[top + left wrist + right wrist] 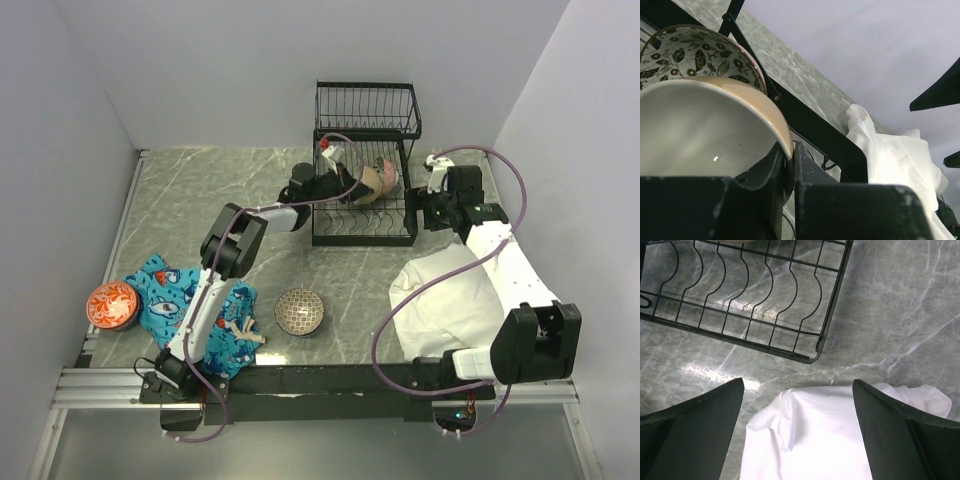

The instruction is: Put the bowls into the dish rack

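Note:
The black wire dish rack (362,240) stands at the back of the table. My left gripper (345,186) reaches into its lower tier, shut on the rim of a tan bowl (366,186). In the left wrist view the gripper (789,150) pinches that tan bowl (700,130) on its edge. Just behind it a leaf-patterned bowl (690,55) stands in the rack (810,125). A brown patterned bowl (299,311) and an orange bowl (111,304) sit on the table. My right gripper (797,385) hangs open beside the rack's right corner (834,300), holding nothing.
A white cloth (450,300) lies at the right under my right arm, also seen in the right wrist view (840,440). A blue patterned cloth (190,310) lies at the front left beside the orange bowl. Walls close in on three sides.

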Action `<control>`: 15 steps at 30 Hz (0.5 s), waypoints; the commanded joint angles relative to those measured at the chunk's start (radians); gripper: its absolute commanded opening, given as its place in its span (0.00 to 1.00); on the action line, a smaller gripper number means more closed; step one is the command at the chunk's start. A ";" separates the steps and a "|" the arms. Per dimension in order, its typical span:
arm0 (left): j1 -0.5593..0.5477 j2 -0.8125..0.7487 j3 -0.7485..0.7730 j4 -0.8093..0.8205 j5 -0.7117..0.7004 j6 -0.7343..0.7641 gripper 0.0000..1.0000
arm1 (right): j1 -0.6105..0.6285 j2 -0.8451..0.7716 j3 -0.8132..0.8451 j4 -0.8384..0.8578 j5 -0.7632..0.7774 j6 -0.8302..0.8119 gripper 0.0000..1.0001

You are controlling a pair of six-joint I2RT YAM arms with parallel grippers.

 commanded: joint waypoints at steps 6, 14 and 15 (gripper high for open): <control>0.037 0.038 0.079 0.184 0.027 -0.100 0.01 | 0.016 0.041 0.052 0.016 0.004 0.014 0.97; 0.056 0.099 0.172 0.173 0.119 -0.140 0.01 | 0.060 0.070 0.065 0.024 0.013 0.010 0.97; 0.056 0.102 0.175 0.178 0.128 -0.149 0.01 | 0.070 0.073 0.067 0.022 0.014 0.008 0.97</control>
